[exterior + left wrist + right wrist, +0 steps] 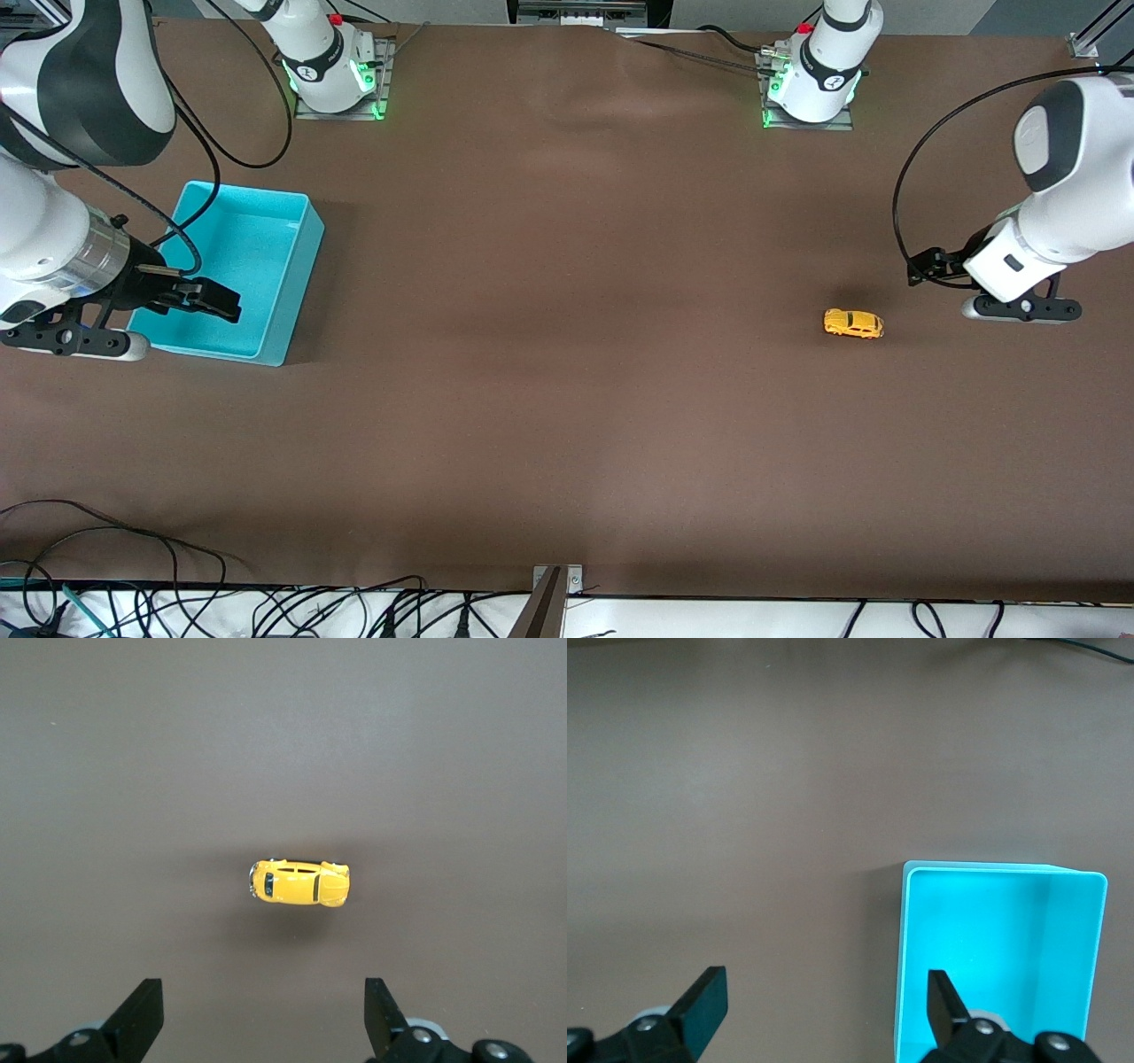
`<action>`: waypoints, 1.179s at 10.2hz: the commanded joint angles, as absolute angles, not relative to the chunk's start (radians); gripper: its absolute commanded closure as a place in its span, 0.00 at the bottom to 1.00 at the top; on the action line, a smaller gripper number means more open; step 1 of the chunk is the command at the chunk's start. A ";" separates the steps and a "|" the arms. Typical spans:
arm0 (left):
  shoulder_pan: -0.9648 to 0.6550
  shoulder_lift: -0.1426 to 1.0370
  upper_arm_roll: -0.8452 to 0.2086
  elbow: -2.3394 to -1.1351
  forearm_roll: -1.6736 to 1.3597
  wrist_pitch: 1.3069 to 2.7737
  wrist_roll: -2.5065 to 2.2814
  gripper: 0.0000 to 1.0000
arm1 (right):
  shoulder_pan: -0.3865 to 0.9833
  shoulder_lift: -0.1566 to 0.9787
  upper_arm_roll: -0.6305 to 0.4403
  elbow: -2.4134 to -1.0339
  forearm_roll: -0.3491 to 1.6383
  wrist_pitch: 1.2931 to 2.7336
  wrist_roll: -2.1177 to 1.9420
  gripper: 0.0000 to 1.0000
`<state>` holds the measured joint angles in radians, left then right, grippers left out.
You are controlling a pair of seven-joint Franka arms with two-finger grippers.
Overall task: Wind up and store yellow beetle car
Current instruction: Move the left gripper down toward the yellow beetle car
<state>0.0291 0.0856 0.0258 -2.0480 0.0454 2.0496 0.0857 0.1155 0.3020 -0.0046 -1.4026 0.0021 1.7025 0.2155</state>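
The yellow beetle car [854, 323] stands on its wheels on the brown table toward the left arm's end. It also shows in the left wrist view [299, 883]. My left gripper [927, 266] hovers open and empty beside the car, toward the table's end; its own view [264, 994] shows both fingers wide apart with the car clear of them. The turquoise bin [299, 266] sits empty toward the right arm's end. My right gripper [215, 301] hangs open and empty over the bin's edge; in its view [827, 985] one finger is over the bin [904, 948].
The two arm bases [335, 71] [811, 84] stand along the table's edge farthest from the front camera. Loose cables [266, 607] and a metal bracket [551, 602] lie along the nearest edge. Bare brown tabletop [567, 310] spans between bin and car.
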 commanded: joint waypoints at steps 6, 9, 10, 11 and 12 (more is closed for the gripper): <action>0.034 0.093 0.020 -2.324 0.069 2.347 0.192 0.00 | 0.107 0.272 -0.011 -1.439 0.021 1.733 0.196 0.00; 0.041 0.123 0.031 -2.332 0.067 2.381 0.548 0.00 | 0.104 0.276 -0.012 -1.434 0.020 1.741 0.195 0.00; 0.040 0.141 0.031 -2.332 0.067 2.381 0.716 0.02 | 0.092 0.278 -0.015 -1.433 0.020 1.741 0.195 0.00; 0.035 0.155 0.031 -2.330 0.067 2.385 0.833 0.02 | 0.091 0.282 -0.015 -1.419 0.017 1.741 0.190 0.00; 0.034 0.170 0.031 -2.330 0.069 2.404 0.913 0.01 | 0.091 0.282 -0.015 -1.411 0.012 1.741 0.198 0.00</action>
<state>0.0307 0.1460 0.0329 -2.3283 0.0526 2.3701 0.7785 0.0982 0.3004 -0.0167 -1.4074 0.0022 1.7351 0.2133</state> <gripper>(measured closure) 0.018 0.000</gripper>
